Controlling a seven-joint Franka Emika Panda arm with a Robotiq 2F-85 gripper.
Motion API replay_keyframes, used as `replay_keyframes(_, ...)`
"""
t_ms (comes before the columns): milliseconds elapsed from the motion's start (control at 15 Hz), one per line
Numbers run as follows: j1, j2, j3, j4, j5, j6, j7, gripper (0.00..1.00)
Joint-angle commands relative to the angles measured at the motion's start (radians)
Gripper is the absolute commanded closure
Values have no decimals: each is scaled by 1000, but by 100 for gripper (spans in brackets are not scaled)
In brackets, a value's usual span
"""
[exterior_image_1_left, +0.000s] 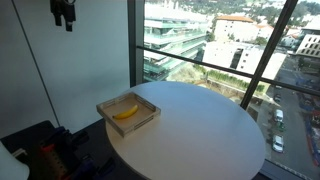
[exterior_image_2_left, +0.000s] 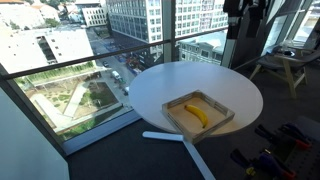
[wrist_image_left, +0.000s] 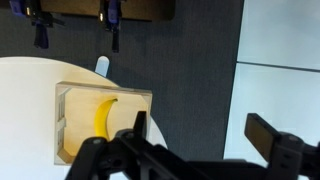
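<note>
We see the banana (wrist_image_left: 103, 115) lying flat inside a shallow wooden tray (wrist_image_left: 105, 90), curved, running near to far, roughly centred in it. It touches only the tray bottom. Both exterior views show the same: banana (exterior_image_1_left: 125, 111) in tray (exterior_image_1_left: 140, 128), and banana (exterior_image_2_left: 198, 114) in tray (exterior_image_2_left: 222, 103).

The tray sits on a round white table (exterior_image_1_left: 200, 130), right at the table's edge, left side in an exterior view. In an exterior view it is at the near edge of the table (exterior_image_2_left: 170, 85).

The gripper (wrist_image_left: 196, 122) hangs high above, well apart from tray and banana. Its fingers (wrist_image_left: 140, 122) are spread fully wide and have hold of nothing. In the wrist view we see the left finger over the tray's right rim and the right finger out over the pale area beside the dark floor (wrist_image_left: 190, 60). In an exterior view the gripper (exterior_image_1_left: 64, 26) is at the top left, far above and left of the tray, pointing down.

A white base leg (exterior_image_2_left: 165, 136) of the table shows on the floor below the tray. Tall window panes (exterior_image_1_left: 180, 40) stand just beyond the table, with city buildings (exterior_image_1_left: 235, 25) outside.
</note>
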Motion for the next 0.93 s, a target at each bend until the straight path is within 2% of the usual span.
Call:
replay_keyframes(0, -16, -14, 12, -1, -32, 36, 14, 0)
replay_keyframes(867, -71, -2, -9, -24, -51, 145, 39, 0)
